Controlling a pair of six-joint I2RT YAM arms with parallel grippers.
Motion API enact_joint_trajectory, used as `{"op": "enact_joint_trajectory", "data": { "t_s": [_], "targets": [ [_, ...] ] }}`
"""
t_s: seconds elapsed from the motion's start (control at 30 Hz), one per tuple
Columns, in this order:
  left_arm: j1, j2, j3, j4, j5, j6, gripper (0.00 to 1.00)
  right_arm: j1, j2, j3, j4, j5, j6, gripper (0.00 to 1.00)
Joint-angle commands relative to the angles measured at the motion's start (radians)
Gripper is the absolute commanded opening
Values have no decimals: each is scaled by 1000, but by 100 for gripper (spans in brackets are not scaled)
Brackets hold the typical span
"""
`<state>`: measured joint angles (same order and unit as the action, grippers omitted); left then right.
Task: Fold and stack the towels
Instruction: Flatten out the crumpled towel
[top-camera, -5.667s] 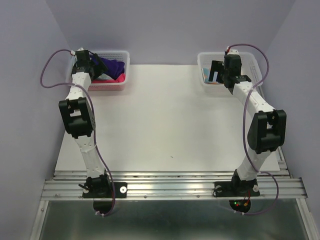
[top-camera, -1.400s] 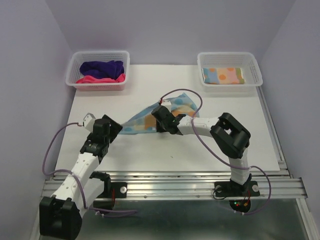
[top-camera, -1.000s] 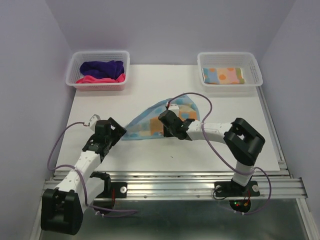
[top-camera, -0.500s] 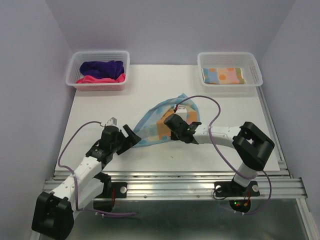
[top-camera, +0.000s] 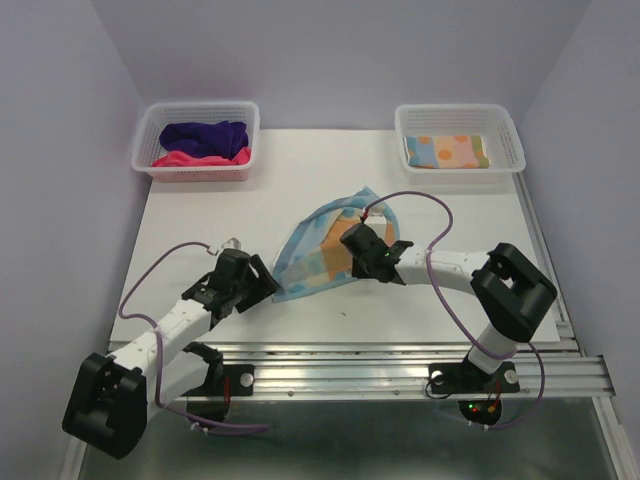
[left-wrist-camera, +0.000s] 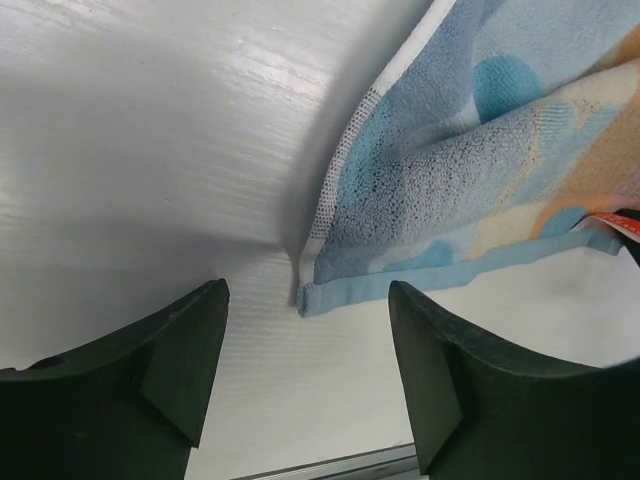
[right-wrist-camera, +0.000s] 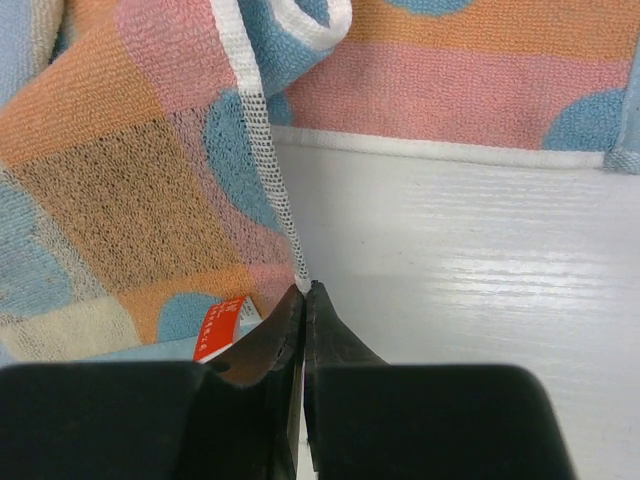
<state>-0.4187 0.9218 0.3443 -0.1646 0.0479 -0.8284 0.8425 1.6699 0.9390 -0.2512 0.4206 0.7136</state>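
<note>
The spotted towel (top-camera: 322, 250) lies crumpled at the centre of the table (top-camera: 300, 180), partly raised off the surface.

The right gripper (right-wrist-camera: 305, 292) is fully closed. In the right wrist view its fingertips meet on the towel's white hemmed edge and pinch it.

The left gripper (left-wrist-camera: 307, 297) has its jaws wide apart and grips nothing. In the left wrist view the towel's lower corner lies on the table between the two fingers (left-wrist-camera: 180, 350), clear of both.

At upper left, the left basket (top-camera: 150, 166) holds a purple towel (top-camera: 205, 133) above a pink-red towel (top-camera: 195, 159).

At upper right, the right basket (top-camera: 512, 158) holds a folded spotted towel (top-camera: 447, 151), lying flat.
</note>
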Motion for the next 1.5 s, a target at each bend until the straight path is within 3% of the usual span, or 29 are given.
{"op": "enact_joint_trajectory", "data": {
  "t_s": [0.0,0.27,0.47,0.5,0.53,0.6,0.63,0.7,0.9,1.03,1.23,1.47],
  "targets": [
    [-26,64,64,-24,-49,18,75,-10,-41,-22,32,-17,3,2],
    [-159,159,117,-81,-129,5,57,-20,-45,-17,27,-17,-11,2],
    [-218,255,162,-136,-193,-9,56,-25,-52,-25,29,-19,-17,2],
    [-227,282,173,-141,-207,-12,45,-26,-65,-37,36,-26,-22,2],
    [-227,290,176,-141,-210,-12,45,-26,-65,-37,39,-26,-23,2],
    [-232,301,182,-144,-215,-12,31,-26,-73,-42,41,-29,-25,2],
    [-241,305,183,-144,-217,-6,16,-25,-78,-40,40,-29,-26,2],
    [-246,318,190,-144,-221,0,0,-25,-82,-42,43,-37,-31,2],
    [-272,301,191,-131,-255,0,0,-25,-110,-60,61,-59,-48,2],
    [-278,201,171,-76,-217,12,0,-25,-144,-75,84,-78,-84,2],
    [-281,-50,145,111,-89,86,0,-25,-234,-92,164,-230,-164,3],
    [-282,-196,232,158,-135,118,0,-25,-386,-25,78,-209,-163,3]
  ]
}}
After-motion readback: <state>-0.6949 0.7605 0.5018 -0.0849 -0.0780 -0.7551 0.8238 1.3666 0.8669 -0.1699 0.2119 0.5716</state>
